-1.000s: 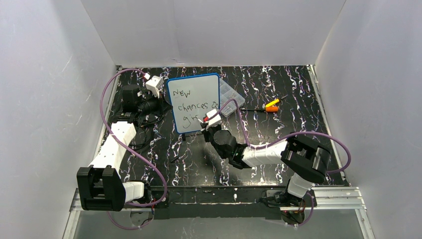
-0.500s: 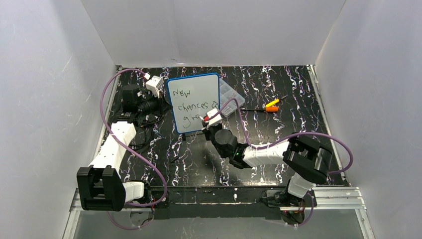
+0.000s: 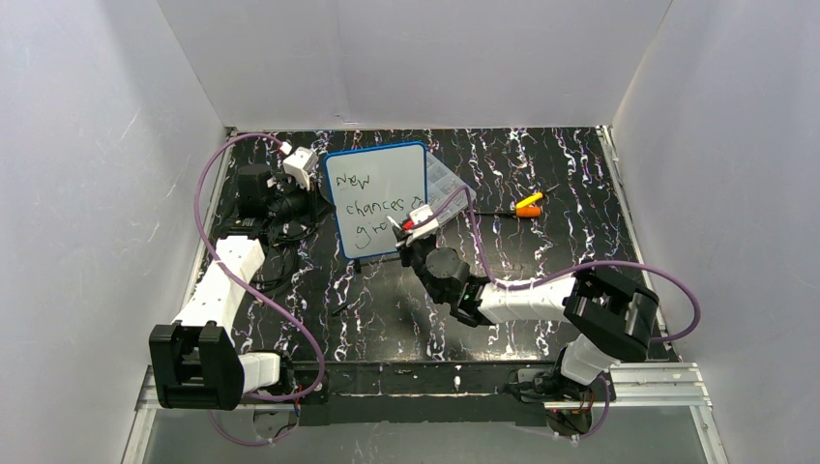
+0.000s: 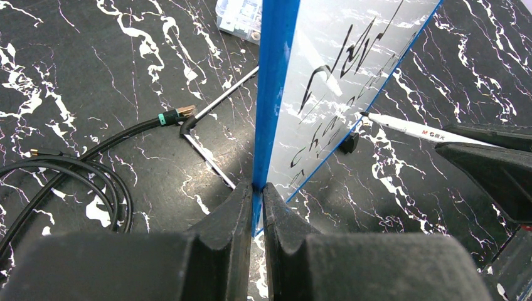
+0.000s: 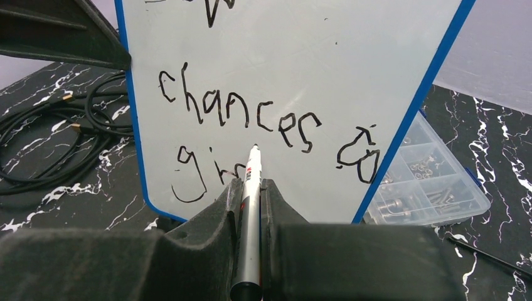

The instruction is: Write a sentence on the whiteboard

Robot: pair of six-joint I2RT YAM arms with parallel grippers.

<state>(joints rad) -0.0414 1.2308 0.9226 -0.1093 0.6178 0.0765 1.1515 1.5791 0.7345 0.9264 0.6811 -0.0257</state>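
Note:
The whiteboard [image 3: 377, 198], white with a thin blue frame, stands upright near the back left. My left gripper [image 4: 258, 188] is shut on its blue edge [image 4: 273, 94]. The sentence [image 5: 238, 116] reads "New", "chances" plus a small doodle, and "gr" with a further stroke on the third line. My right gripper [image 5: 249, 183] is shut on a silver marker [image 5: 250, 207]. The marker's tip is just off the board just right of "gr". The marker also shows in the left wrist view [image 4: 414, 130].
A clear plastic compartment box [image 3: 447, 186] with small parts lies behind the board's right edge. An orange and yellow tool [image 3: 528, 204] lies to the right. Black cables [image 4: 69, 169] and a thin metal rod [image 4: 210, 163] lie left of the board.
My right gripper has moved up a little with the marker. The left gripper and board have not moved.

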